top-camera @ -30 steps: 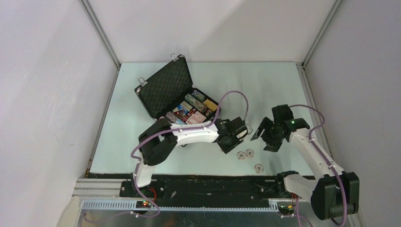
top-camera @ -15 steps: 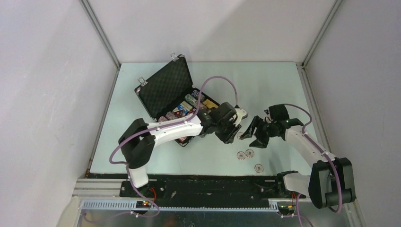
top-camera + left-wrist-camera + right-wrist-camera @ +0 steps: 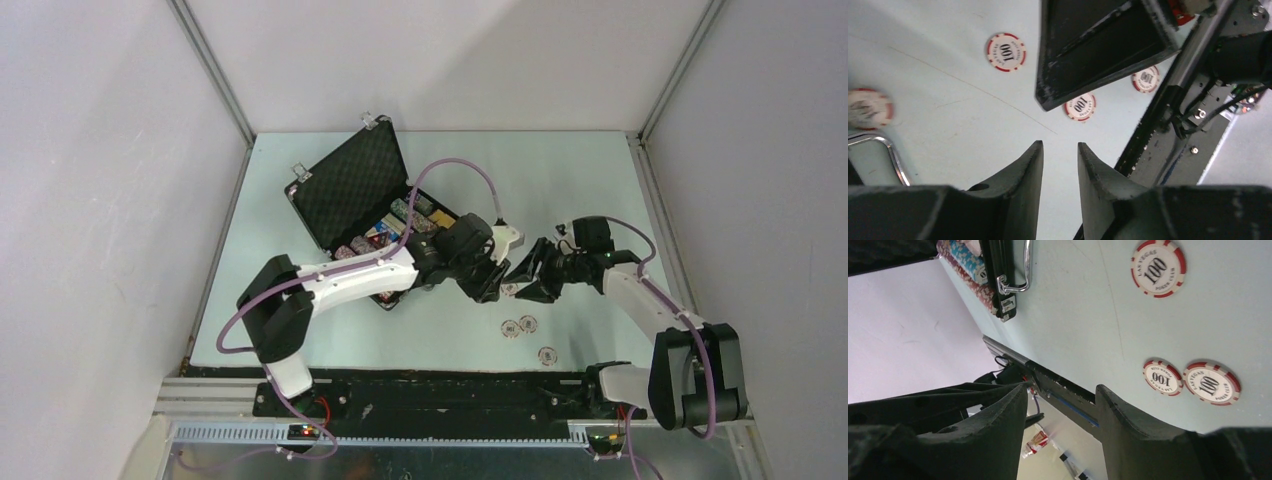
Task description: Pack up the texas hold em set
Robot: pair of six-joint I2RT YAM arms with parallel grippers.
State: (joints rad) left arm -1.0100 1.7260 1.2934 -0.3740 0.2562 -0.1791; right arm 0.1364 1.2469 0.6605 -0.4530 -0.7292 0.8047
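Observation:
The black case (image 3: 345,190) lies open at the back left, with its foam lid up and rows of coloured chips (image 3: 400,225) inside. Red-and-white 100 chips lie loose on the table (image 3: 527,323), (image 3: 547,355). My left gripper (image 3: 492,285) hangs just right of the case, its fingers narrowly apart and empty (image 3: 1060,145). My right gripper (image 3: 522,280) faces it almost tip to tip, open and empty (image 3: 1062,387). The left wrist view shows loose chips (image 3: 1006,51), (image 3: 1080,106) below a right finger (image 3: 1098,55). The right wrist view shows three chips (image 3: 1158,267), (image 3: 1211,383).
The case's silver handle (image 3: 1018,270) and a latch face the loose chips. The handle also shows in the left wrist view (image 3: 890,152). The black rail (image 3: 450,395) with both arm bases runs along the near table edge. White walls enclose the table.
The left gripper has risen higher above the table. The right gripper has moved leftwards, so the two now nearly meet above the table.

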